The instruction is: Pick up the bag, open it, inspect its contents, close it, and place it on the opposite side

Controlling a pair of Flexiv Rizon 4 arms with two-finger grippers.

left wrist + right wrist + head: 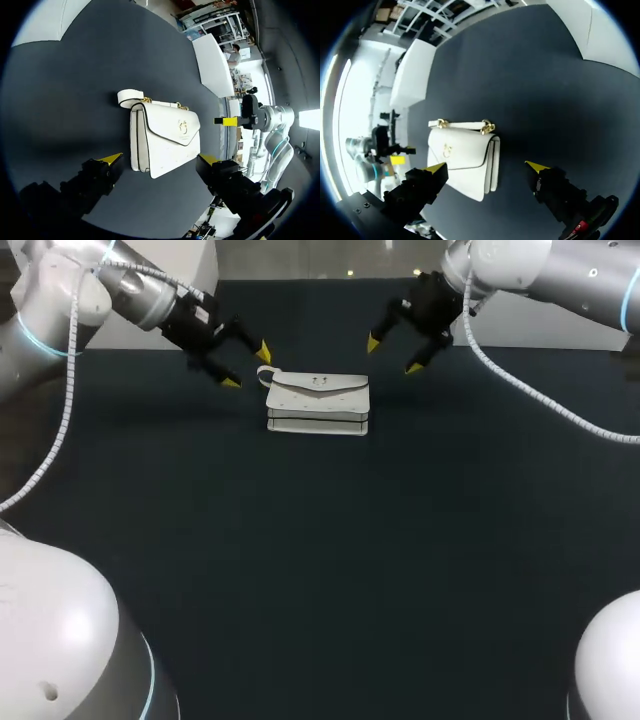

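Note:
A small white flap bag [318,404] with a gold clasp and a white strap lies flat on the dark table [320,560], near the far middle. My left gripper [246,367] hovers just left of the bag, open, with nothing between its fingers. My right gripper [392,354] hangs open just right of and behind the bag. In the left wrist view the bag [162,137] lies ahead of and between the spread yellow tips of the left gripper [161,159], untouched. In the right wrist view the bag [465,155] lies ahead of the right gripper [487,166], nearer one finger.
White blocks stand beyond the far table edge at the back left [150,300] and back right [540,320]. The dark tabletop stretches bare from the bag toward the near edge.

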